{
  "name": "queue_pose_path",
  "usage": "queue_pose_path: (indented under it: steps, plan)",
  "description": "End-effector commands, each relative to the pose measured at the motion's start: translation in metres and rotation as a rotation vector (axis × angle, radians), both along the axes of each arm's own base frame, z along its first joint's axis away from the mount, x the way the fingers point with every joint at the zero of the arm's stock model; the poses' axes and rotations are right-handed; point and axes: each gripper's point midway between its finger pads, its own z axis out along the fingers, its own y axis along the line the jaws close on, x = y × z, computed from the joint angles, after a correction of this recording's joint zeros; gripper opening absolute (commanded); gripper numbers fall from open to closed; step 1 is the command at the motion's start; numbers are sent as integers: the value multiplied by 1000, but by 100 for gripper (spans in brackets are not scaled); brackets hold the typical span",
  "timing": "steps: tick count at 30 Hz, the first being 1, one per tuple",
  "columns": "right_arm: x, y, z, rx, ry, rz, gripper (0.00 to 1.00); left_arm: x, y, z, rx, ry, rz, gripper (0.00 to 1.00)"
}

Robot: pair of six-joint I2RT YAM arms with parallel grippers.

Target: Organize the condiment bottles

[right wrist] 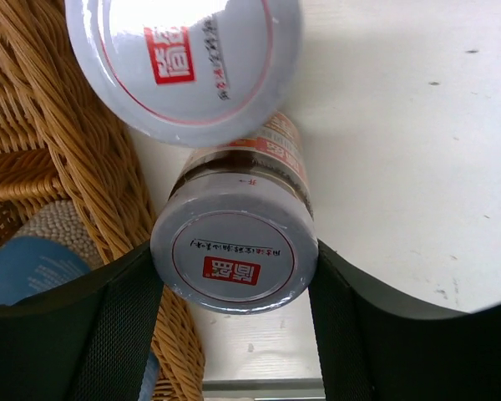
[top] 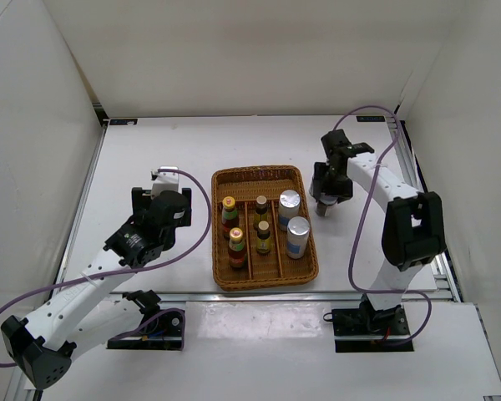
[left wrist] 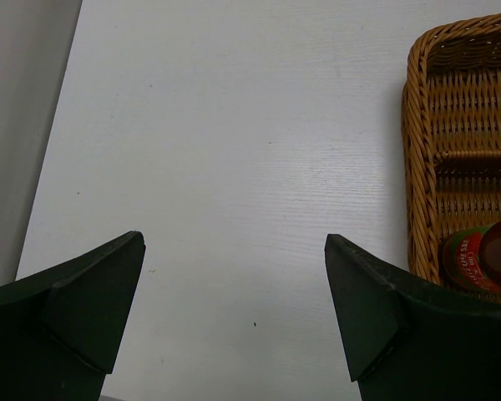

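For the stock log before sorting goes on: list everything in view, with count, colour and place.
Sauce bottles: two, red with yellow caps, left lane of the tray.
Small bottles: two, dark brown, middle lane.
Shakers: two, pale with silver tops, right lane.
Jars: two, white lids, on the table just right of the tray.
Tray: one, brown wicker, mid-table; back section empty.
Table: one, white.
Cables: two, purple, one per arm.
Left arm: one, white and black, left of the tray; jaws open over bare table.
Right arm: one, white and black, right of the tray; jaws closed on one jar's lid.
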Motion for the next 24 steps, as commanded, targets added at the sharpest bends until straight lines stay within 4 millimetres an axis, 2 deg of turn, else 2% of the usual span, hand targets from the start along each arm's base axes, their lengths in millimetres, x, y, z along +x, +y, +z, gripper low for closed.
queue_pose_path:
  steps: [1,3,5,6,7,8,11,12,13,15,16,21,24]
  plan:
    - [10,-1,61,-12,-173,-12,18,1,0,3,-9,-17,2,100]
    - [11,7,80,-12,-222,6,9,1,0,3,-9,-17,2,100]
    - [14,14,98,-3,-265,19,5,1,0,3,-9,-17,2,100]
    - [19,24,114,16,-307,38,2,1,0,3,-9,-17,2,100]
    - [19,28,120,18,-318,56,1,1,0,3,-9,-17,2,100]
    - [23,39,137,39,-361,75,1,1,0,3,-9,-17,2,100]
    - [25,55,154,64,-395,117,1,1,0,3,-9,-17,2,100]
    - [28,62,152,60,-391,139,1,1,0,3,-9,-17,2,100]
    - [32,67,161,85,-409,146,1,1,0,3,-9,-17,2,100]
    - [38,82,158,111,-392,183,1,1,0,3,-9,-17,2,100]
    - [42,86,163,124,-404,187,1,1,0,3,-9,-17,2,100]
    - [52,112,149,190,-362,238,1,1,1,3,-1,-15,-2,100]
    - [49,130,135,215,-318,280,1,1,1,3,-1,-15,-2,100]
